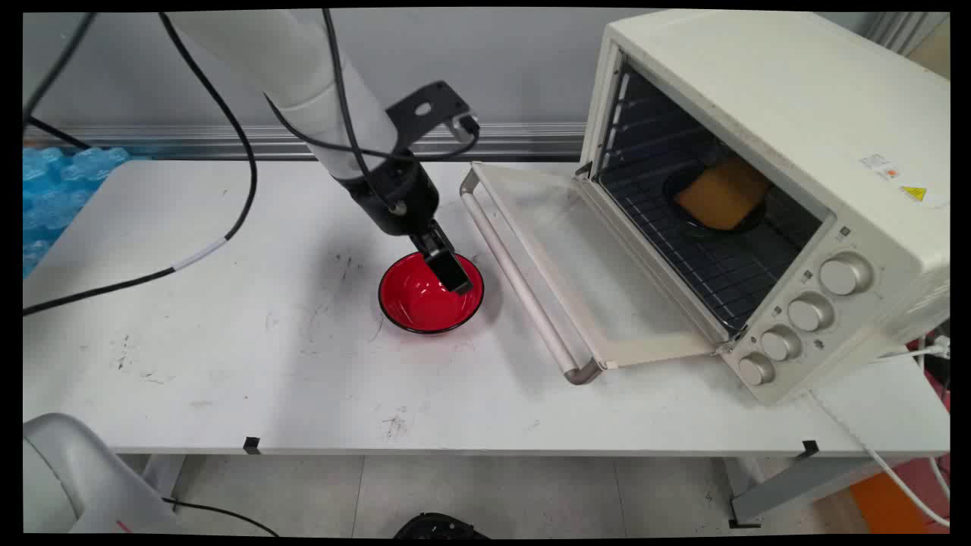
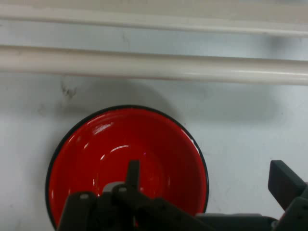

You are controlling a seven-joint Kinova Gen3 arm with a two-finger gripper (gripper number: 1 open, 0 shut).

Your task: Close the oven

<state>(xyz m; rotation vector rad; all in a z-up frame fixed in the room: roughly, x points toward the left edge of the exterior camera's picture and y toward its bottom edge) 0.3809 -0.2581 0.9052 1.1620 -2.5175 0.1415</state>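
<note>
Tool (image 1: 453, 274) fingers spread, above empty red bowl (image 1: 421, 303) on desk (image 1: 265, 364), open oven door (image 1: 546, 265) just beside, yellow item on dark dish (image 1: 722, 196) inside oven (image 1: 796, 152).

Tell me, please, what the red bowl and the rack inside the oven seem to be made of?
The red bowl looks like glossy plastic or lacquered melamine: bright highlights on its inside, a thin black rim. Glazed ceramic cannot be ruled out. The oven rack looks like dark metal wire, judging by its thin parallel bars.
</note>
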